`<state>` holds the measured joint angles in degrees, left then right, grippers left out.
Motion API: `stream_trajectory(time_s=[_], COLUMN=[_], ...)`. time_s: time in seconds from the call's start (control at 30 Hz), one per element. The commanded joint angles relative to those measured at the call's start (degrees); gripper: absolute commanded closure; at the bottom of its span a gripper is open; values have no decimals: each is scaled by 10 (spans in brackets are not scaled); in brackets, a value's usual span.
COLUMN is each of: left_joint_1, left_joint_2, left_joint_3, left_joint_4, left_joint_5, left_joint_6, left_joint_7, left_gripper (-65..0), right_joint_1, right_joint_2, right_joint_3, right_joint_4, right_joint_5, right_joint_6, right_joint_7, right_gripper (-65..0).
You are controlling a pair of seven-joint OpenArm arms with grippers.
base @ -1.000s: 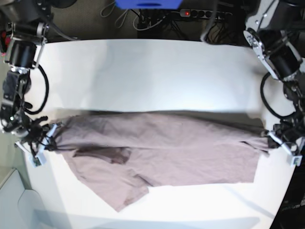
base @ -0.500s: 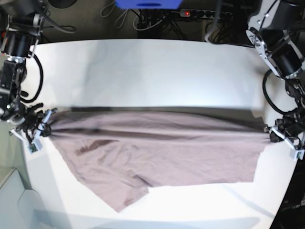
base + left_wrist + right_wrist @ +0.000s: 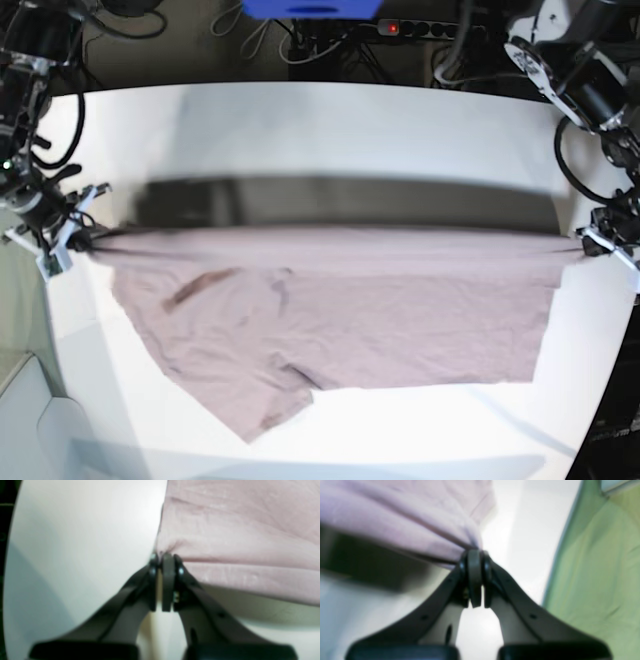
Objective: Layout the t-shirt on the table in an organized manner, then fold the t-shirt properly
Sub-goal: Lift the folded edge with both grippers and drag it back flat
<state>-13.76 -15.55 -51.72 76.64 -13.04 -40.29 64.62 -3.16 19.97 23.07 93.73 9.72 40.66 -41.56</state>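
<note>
I am holding the t-shirt [image 3: 330, 310] by its top edge, one end in each pincer, and it is pulled out long from left to right between them. My right gripper [image 3: 82, 238] is on the left side of the base view, pinched tight on one end of the cloth, and my left gripper [image 3: 585, 244] is on the right side, pinched tight on the other end (both pairs of jaws are closed all the way down on the cloth). The held edge is up off the table [image 3: 320, 130] and throws a dark shadow behind it. The rest of the shirt hangs toward the near side and lies on the table, with one floppy corner low on the left. Both arms are just as close to the shirt, since each one has an end. I think laying it down flat comes next. The table is white and smooth, with lots of bare room on the far side. Past the far edge there are dark cables [image 3: 300, 40].
</note>
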Motion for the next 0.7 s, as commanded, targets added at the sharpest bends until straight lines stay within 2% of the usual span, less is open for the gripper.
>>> stream_trajectory(time_s=[0.0,0.23,0.33,0.67], left_joint_1=[-3,69,104,202], left_joint_2=[-10,5,8,36], left_joint_3=[-3,-3,-3,-19], left_joint_4=[20,71,85,135], left_joint_5=[0,0,0,-1], left_joint_6=[3,3,3,3], left_joint_7=[-5,1,1,1], left_gripper=[-3,-3,-3,-3], right_joint_1=[-6,-75,-109,-196], right_joint_2=[8,-33,-37,-47], right_joint_3=[16,84,103,103], right_joint_4=[19,57,57,57], right_joint_5=[-2,-3,-2,-2], right_joint_6=[-7,-7,-7,-7], right_joint_7=[9,8,9,10], right_gripper=[0,0,0,0])
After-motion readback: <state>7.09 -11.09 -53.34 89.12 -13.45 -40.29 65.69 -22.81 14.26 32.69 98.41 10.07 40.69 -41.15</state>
